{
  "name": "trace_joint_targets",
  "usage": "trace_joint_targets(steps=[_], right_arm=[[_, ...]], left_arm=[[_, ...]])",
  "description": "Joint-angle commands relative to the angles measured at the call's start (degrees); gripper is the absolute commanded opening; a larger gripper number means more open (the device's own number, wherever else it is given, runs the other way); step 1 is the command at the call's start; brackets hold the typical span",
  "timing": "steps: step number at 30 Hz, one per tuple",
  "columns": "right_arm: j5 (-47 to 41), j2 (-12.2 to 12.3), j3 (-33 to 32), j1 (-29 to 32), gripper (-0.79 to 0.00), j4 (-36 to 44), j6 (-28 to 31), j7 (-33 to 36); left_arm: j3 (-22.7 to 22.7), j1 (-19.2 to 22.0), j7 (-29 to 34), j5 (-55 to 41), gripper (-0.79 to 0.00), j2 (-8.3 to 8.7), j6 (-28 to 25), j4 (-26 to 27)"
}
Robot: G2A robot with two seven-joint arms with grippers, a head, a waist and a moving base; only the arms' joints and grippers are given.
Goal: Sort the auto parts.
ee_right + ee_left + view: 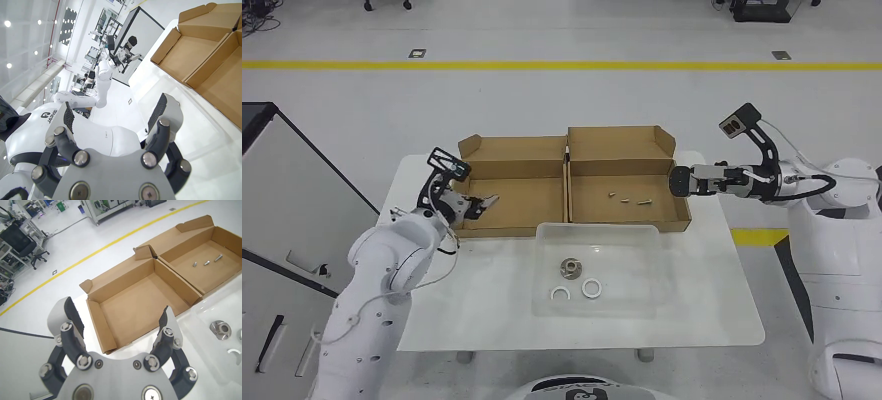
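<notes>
**Op:** What's hidden or hard to read?

**Spotter:** On your top view the right gripper is a dark stub against the outer wall of the right box, and its fingers are unreadable there. Its own wrist view shows the jaws spread wide with nothing between them. In your left wrist view the frame edge cuts off part of one of the white rings. The walls of the clear tray are faint against the white table.

**Op:** Containers?

**Spotter:** The right box holds three bolts, lying in a loose row and apart from each other. The tray holds the metal hub and both white rings. The rings lie side by side, near the hub. The left box sits wall to wall with the right one. Your left gripper hangs over its near left corner, jaws wide, holding nothing.
</notes>
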State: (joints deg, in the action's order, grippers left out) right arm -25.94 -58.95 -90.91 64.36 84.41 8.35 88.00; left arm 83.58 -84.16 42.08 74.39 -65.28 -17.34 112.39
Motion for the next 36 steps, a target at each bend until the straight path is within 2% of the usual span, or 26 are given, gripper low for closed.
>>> trace_joint_targets(steps=[1, 7, 12, 17, 26, 36], right_arm=[[0.0, 0.0, 0.0, 0.0, 0.0, 0.0, 0.0, 0.0], [0.0, 0.0, 0.0, 0.0, 0.0, 0.0, 0.0, 0.0], [0.0, 0.0, 0.0, 0.0, 0.0, 0.0, 0.0, 0.0], [0.0, 0.0, 0.0, 0.0, 0.0, 0.0, 0.0, 0.0], [0.0, 0.0, 0.0, 0.0, 0.0, 0.0, 0.0, 0.0], [0.0, 0.0, 0.0, 0.0, 0.0, 0.0, 0.0, 0.0]], left_arm=[[-2.1, 2.5, 4.4, -0.3, 0.0, -0.1, -0.8, -0.4], [-8.6, 10.3, 16.1, -2.8, 0.0, -0.7, -1.9, -2.8], [-13.3, 15.6, 21.7, -4.3, 0.0, -1.26, -2.6, -5.1], [-16.2, 19.4, 22.9, -8.7, 0.0, -1.7, -5.2, -6.1], [-21.6, 23.5, 25.3, -16.1, 0.0, -2.19, -11.2, -7.3], [-29.7, 28.7, 30.5, -27.1, 0.0, -3.28, -13.7, -10.4]])
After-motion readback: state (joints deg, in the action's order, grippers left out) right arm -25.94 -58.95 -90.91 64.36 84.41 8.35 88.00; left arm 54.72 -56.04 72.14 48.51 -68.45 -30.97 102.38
